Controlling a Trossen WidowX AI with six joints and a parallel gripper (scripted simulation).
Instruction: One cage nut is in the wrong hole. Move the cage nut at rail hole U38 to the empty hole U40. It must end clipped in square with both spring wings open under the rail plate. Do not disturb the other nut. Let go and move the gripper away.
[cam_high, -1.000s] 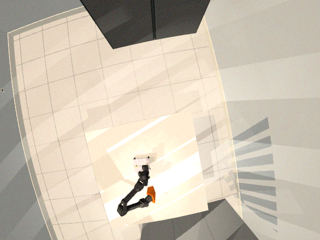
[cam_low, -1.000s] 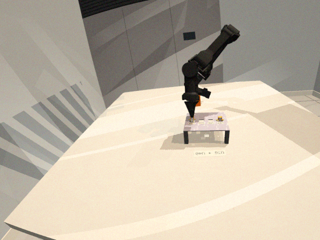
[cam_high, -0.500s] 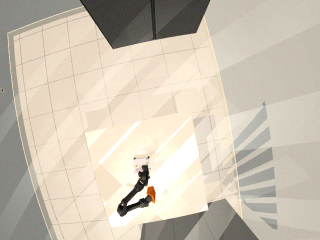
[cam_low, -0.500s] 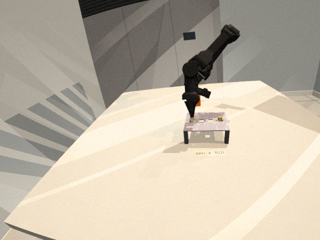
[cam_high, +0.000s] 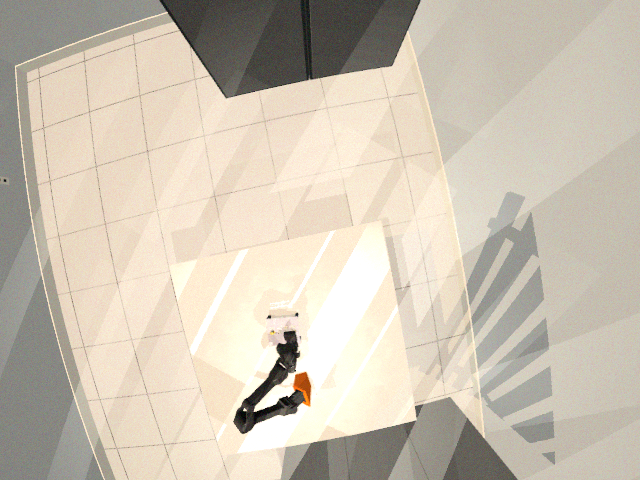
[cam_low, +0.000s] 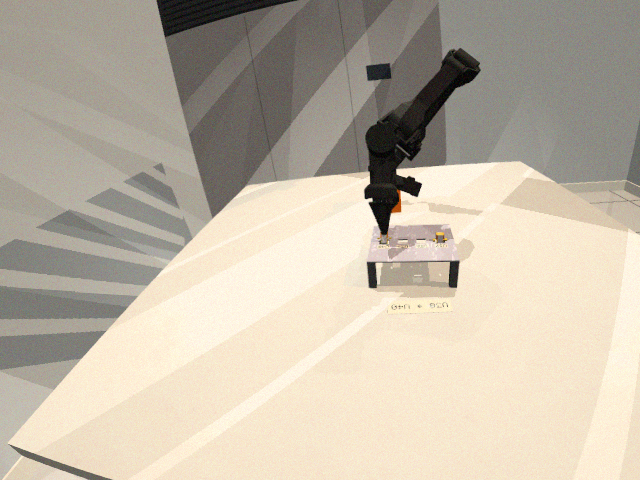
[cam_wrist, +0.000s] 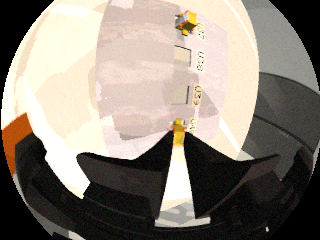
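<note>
Gripper (cam_high: 290, 333) (cam_low: 383, 236) (cam_wrist: 178, 137) pinching cage nut (cam_low: 383, 239) (cam_wrist: 178, 131) at U40, wings' seating unclear. Risk: letting go before both wings catch leaves it crooked; sideways drag while backing off could unclip it.

Standing at the far edge of the tiled floor (cam_high: 175, 170): one tall dark cabinet (cam_high: 258, 46), two-panelled, a narrow seam running down between its panels. Hanging on the grey panelled wall (cam_low: 305, 103) in the exterior view: one small dark rectangular plate (cam_low: 378, 71), with black horizontal slats (cam_low: 206, 12) showing at the upper left. Lying across the pale desk (cam_high: 356, 289) (cam_low: 289, 361) and the neighbouring surfaces: slanting bands of light and shade, the brightest almost whitening the top.
</note>
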